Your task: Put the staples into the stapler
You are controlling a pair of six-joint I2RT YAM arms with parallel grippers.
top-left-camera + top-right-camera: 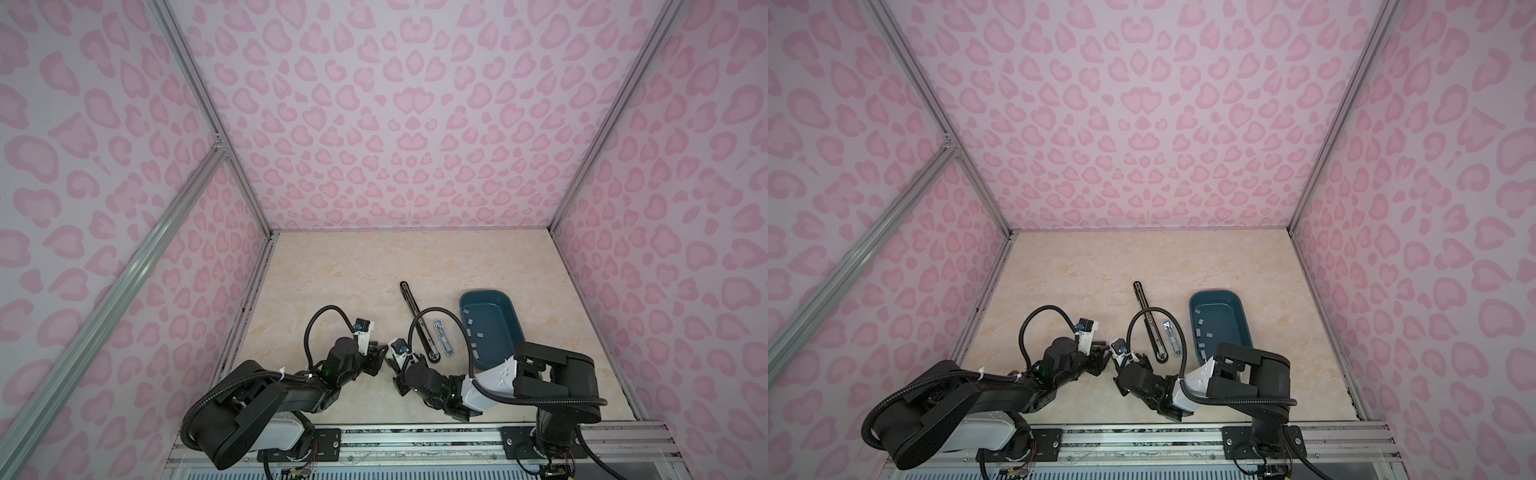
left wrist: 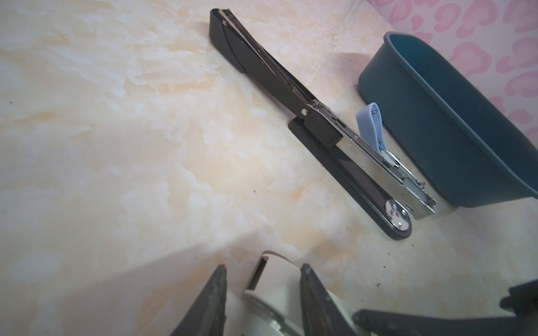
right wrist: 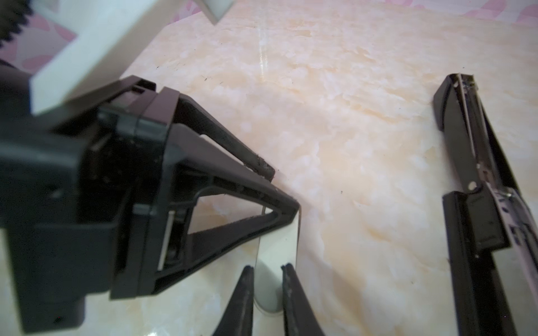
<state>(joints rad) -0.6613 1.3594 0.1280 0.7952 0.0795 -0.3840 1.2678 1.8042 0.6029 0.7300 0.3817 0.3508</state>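
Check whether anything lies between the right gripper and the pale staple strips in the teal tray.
Yes: a long black stapler and a small blue stapler lie between the right gripper and the teal tray; that gripper is shut on a white item.

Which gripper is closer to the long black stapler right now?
Right. The right gripper, gripping a white object, is beside the near end of the long black stapler; the left gripper faces it from the left.

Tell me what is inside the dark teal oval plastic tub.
Several small pale grey staple strips lie scattered on the tub's floor in both top views. The right arm covers its near end, so anything there is hidden.
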